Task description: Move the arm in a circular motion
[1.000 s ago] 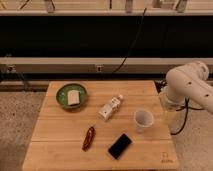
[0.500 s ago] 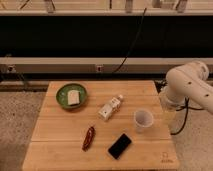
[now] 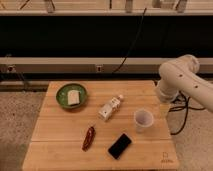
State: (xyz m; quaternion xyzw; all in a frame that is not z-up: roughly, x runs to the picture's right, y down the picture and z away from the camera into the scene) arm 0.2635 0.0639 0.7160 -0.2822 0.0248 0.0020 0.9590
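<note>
The arm (image 3: 181, 77) is large, glossy and white, with thick rounded segments. It stands at the right side of the camera view, over the right edge of the wooden table (image 3: 60, 140). One segment bends down toward the table's right rim and another runs off the right edge of the view. The gripper is in view, open, at the end of the arm.
On the table are a green bowl (image 3: 63, 93) holding a white block, a small white bottle (image 3: 111, 107) lying on its side, a white cup (image 3: 143, 120) nearest the arm, a red chili (image 3: 89, 137) and a black phone (image 3: 120, 145). Black cables hang behind.
</note>
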